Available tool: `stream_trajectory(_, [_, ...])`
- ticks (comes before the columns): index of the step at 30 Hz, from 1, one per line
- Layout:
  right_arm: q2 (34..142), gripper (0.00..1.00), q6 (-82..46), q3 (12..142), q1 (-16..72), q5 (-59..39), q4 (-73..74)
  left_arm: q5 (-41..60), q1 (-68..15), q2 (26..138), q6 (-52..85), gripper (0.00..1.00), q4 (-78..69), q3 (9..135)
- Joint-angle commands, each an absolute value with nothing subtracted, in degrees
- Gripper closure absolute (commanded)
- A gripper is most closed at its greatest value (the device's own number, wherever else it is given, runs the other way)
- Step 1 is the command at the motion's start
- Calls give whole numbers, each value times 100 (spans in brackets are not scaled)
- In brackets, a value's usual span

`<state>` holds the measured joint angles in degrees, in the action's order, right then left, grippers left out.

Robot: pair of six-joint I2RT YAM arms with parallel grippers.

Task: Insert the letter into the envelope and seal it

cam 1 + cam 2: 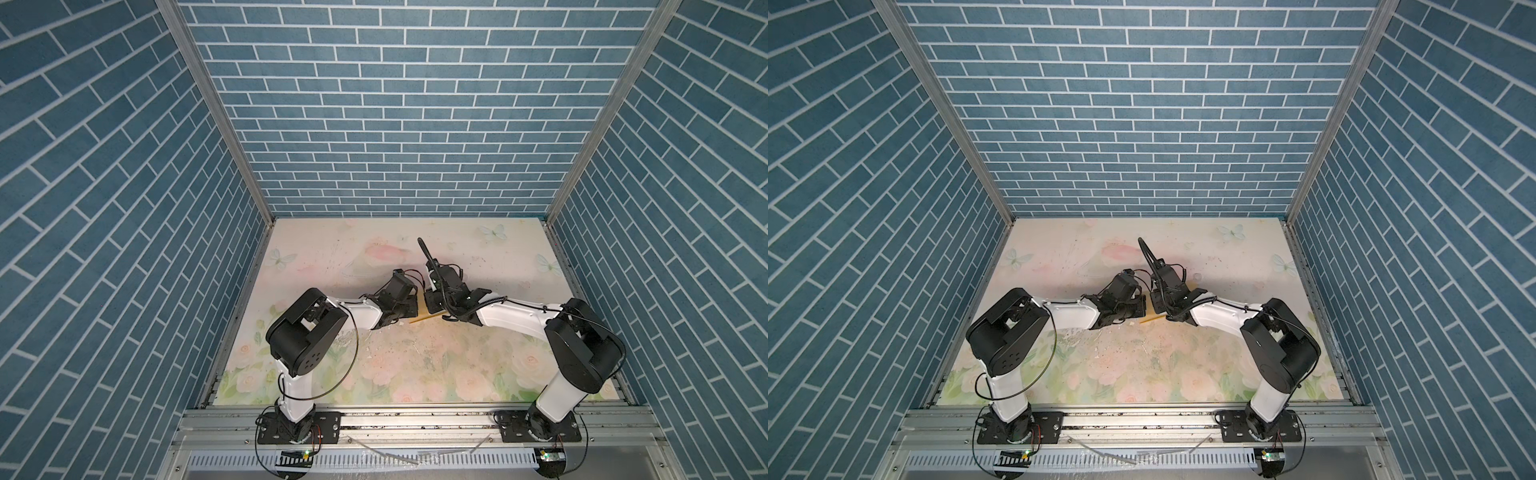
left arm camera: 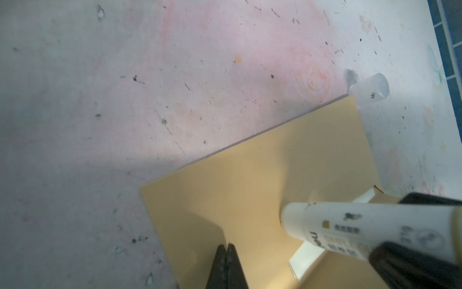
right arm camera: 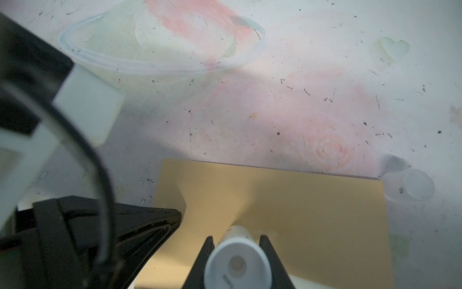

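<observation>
Envelope point(image 2: 250, 187), mustard-yellow paper, lies flat beneath both grippers. Your right gripper point(image 3: 237, 250) clamps the white cylindrical glue stick point(image 2: 350, 225) over it; left gripper point(image 2: 227, 250), pinched shut, empty. Pressing could drag the envelope if the left fingertips weren't pinning it.

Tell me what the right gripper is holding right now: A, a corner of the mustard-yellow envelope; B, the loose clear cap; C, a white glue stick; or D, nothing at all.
C: in the right wrist view the right gripper has its jaws on either side of the white glue stick, tip aimed at the envelope, while the clear cap lies loose on the table by the envelope's corner.
</observation>
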<state>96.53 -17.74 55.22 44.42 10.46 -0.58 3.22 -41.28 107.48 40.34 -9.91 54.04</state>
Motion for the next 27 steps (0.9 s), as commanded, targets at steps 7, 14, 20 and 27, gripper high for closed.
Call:
stream_trajectory(7, [9591, 100, -1884, 5265, 4346, 1133, -306, -123, -4087, 11065, 4004, 100, -25, 5299])
stream_trajectory(14, [9533, 100, -1866, 5230, 4285, 1206, -364, -202, -4096, 11125, 3975, 100, 44, 5282])
stream_trajectory(20, [9466, 100, -1870, 5153, 4229, 1318, -452, -263, -4104, 11140, 3923, 100, 78, 5248])
stream_trajectory(27, [9341, 100, -1907, 5054, 4145, 1440, -526, -334, -4113, 11153, 3887, 100, 124, 5251])
